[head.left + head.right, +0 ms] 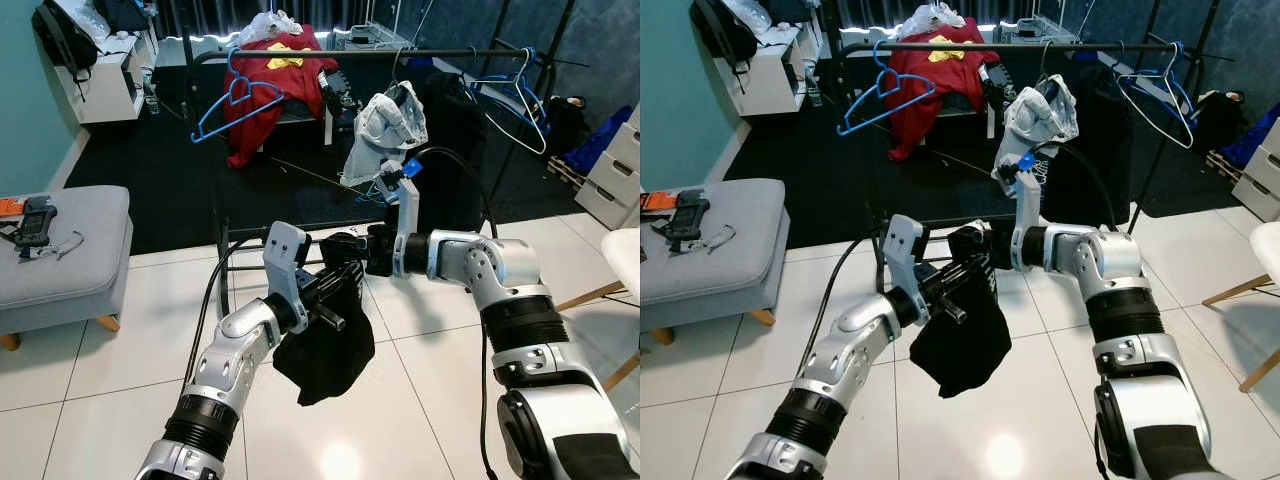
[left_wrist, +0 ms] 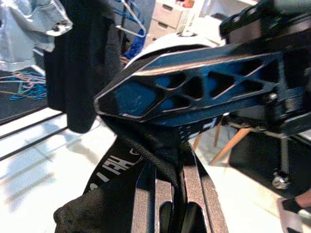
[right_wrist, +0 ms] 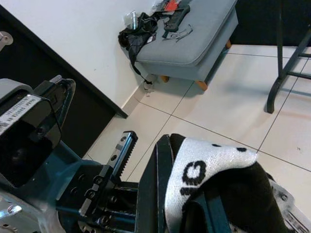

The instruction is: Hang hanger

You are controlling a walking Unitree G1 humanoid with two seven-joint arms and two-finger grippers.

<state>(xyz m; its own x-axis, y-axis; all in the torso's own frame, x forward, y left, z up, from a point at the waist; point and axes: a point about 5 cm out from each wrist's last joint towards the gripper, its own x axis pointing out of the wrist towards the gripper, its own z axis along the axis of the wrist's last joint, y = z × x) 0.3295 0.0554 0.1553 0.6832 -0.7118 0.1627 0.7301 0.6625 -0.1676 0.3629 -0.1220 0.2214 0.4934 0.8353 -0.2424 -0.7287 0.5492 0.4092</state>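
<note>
In the left eye view both arms meet in front of the robot over the white tiled floor (image 1: 120, 390): the left end effector (image 1: 335, 285) and the right end effector (image 1: 352, 252) are clamped on the top of a black garment (image 1: 325, 350), which hangs slack between and below them. Beyond stands the rail (image 1: 420, 54) of a clothes rack, well apart from the garment, with a blue hanger (image 1: 238, 97) near its left end, a denim piece (image 1: 388, 125) at the middle and another hanger (image 1: 515, 95) to the right; a grey ottoman (image 1: 60, 255) sits on the robot's left. The right eye view shows the same hold, and I cannot make out a hanger inside the garment there. In the left wrist view the left fingers (image 2: 146, 194) are closed on dark cloth and a printed strap, with the right end effector's blue frame just above. In the right wrist view the right fingers (image 3: 155, 194) pinch a white printed waistband (image 3: 209, 160) of the same garment. As I judge it, the garment is being carried or readied rather than hung; the next move calls for raising it toward the rail and finding a hook or hanger to set there, without letting the cloth slip.
</note>
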